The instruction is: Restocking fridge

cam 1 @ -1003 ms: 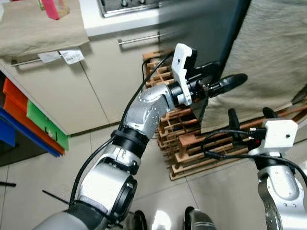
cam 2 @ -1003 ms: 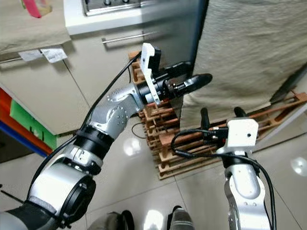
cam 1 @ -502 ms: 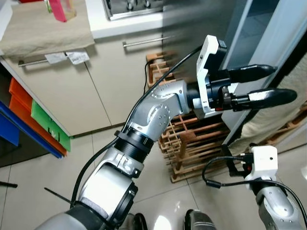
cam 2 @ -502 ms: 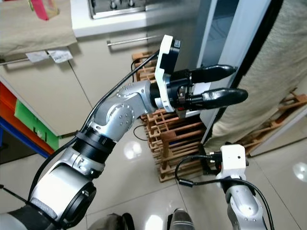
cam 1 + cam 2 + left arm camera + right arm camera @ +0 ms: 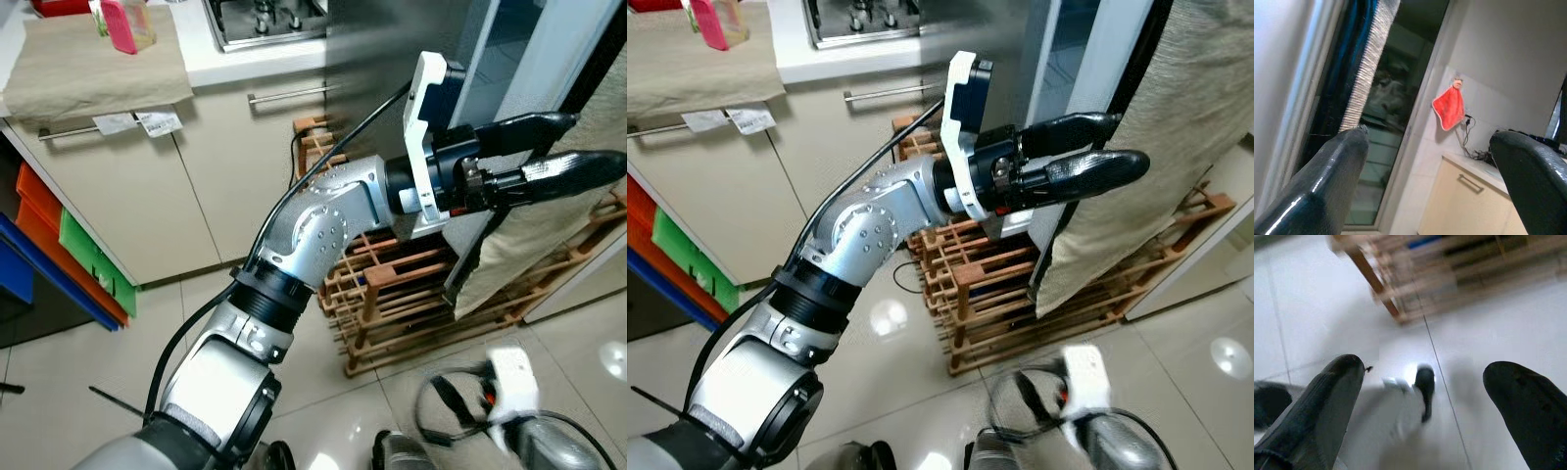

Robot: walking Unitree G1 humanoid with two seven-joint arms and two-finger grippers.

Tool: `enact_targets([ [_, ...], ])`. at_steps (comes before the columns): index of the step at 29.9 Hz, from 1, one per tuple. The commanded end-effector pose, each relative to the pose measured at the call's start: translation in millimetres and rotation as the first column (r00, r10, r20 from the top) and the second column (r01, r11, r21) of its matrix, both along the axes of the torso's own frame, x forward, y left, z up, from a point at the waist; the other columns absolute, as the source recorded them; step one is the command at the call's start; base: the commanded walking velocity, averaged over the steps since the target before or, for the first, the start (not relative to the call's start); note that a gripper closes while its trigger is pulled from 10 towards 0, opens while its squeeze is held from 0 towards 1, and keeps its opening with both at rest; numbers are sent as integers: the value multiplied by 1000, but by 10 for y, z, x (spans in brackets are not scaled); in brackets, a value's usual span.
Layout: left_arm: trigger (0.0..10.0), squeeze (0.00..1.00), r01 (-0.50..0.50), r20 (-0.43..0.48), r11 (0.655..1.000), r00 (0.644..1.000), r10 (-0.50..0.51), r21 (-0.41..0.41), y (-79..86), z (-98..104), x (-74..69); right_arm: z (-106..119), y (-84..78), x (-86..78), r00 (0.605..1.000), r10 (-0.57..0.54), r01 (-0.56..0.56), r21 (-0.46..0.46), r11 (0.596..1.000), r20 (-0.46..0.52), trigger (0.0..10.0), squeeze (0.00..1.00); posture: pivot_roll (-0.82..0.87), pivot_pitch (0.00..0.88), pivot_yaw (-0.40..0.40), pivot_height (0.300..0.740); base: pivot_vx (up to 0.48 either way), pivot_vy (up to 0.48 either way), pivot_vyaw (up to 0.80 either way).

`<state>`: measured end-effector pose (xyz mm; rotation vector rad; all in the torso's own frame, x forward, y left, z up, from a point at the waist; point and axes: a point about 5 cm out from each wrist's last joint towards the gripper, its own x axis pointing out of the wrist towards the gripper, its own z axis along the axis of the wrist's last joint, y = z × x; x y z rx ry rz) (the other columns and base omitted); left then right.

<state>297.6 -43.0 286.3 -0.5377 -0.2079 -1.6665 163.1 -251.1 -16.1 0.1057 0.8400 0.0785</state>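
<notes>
The grey steel fridge (image 5: 392,49) stands beside the kitchen cabinets, its door (image 5: 1104,69) swung partly out with a white inner edge showing. A beige cloth (image 5: 1181,147) hangs over the door's front. My left gripper (image 5: 1125,140) reaches out level at the door's edge, open, its fingers (image 5: 1327,171) wide apart with the door's gasket (image 5: 1369,63) beside one of them. Low at my right side my right gripper (image 5: 1425,367) is open over the floor tiles, holding nothing; its arm (image 5: 505,387) is blurred.
A wooden slatted rack (image 5: 411,294) stands on the floor at the fridge's foot. Beige cabinets (image 5: 176,186) with a cloth-covered worktop lie to the left, coloured bins (image 5: 88,259) beneath. A red cloth (image 5: 1448,107) hangs on a far wall.
The fridge door has swung further out and my left gripper has moved right with it. My right arm has dropped low and blurred. The camera has shifted a little.
</notes>
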Motion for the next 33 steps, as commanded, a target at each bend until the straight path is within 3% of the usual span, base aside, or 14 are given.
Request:
enact_targets([
  [1, 10000, 0, 82, -95, 992, 991, -90, -92, -324, -61, -200, -3, 28, 102, 1000, 3, -3, 48, 999, 1, 10000, 0, -313, 83, 50, 740, 0, 0, 0],
  [5, 10000, 0, 53, -110, 996, 992, -60, -70, -335, -105, -165, 76, 109, 278, 998, 42, -45, 70, 997, 39, 10000, 0, -313, 80, 50, 740, 0, 0, 0],
  [8, 10000, 0, -66, -129, 997, 990, 61, -35, -317, -161, -33, 124, 129, 445, 996, 58, -62, 59, 996, 67, 10000, 0, -316, 78, 54, 740, 0, 0, 0],
  [10, 10000, 0, -221, -97, 975, 970, 221, 7, -263, -197, 97, 170, 184, 558, 993, 73, -80, 71, 994, 94, 10000, 0, -314, 75, 56, 740, 0, 0, 0],
  [14, 10000, 0, -421, -52, 905, 904, 424, 56, -112, -268, 248, 210, 310, 673, 987, 123, -132, 85, 988, 105, 10000, 0, -311, 74, 56, 740, 0, 0, 0],
  [21, 10000, 0, -489, -80, 867, 864, 496, 94, 20, -430, 336, 86, 273, 675, 991, 130, -132, 69, 989, 38, 10000, 0, -290, 84, 53, 740, 0, 0, 0],
  [24, 10000, 0, -503, -70, 859, 857, 510, 97, 43, -448, 367, 71, 285, 800, 992, 124, -126, 50, 991, 40, 10000, 0, -288, 87, 59, 740, 0, 0, 0],
  [25, 10000, 0, -503, -70, 859, 857, 510, 97, 43, -448, 367, 71, 285, 800, 992, 124, -126, 50, 991, 40, 10000, 0, -288, 87, 59, 740, 0, 0, 0],
  [27, 10000, 0, -500, -67, 861, 860, 506, 93, 43, -434, 369, 188, 258, 420, 989, 130, -133, 43, 990, 65, 10000, 0, -287, 88, 62, 740, 0, 0, 0],
  [29, 10000, 0, -484, -59, 871, 870, 490, 84, 34, -410, 357, 249, 256, 214, 988, 141, -141, 9, 990, 60, 10000, 0, -283, 93, 69, 740, 0, 0, 0],
  [33, 10000, 0, -471, -41, 879, 879, 475, 79, 6, -395, 340, 120, 158, 198, 995, 97, -95, -60, 994, 30, 10000, 0, -279, 94, 76, 740, 0, 0, 0],
])
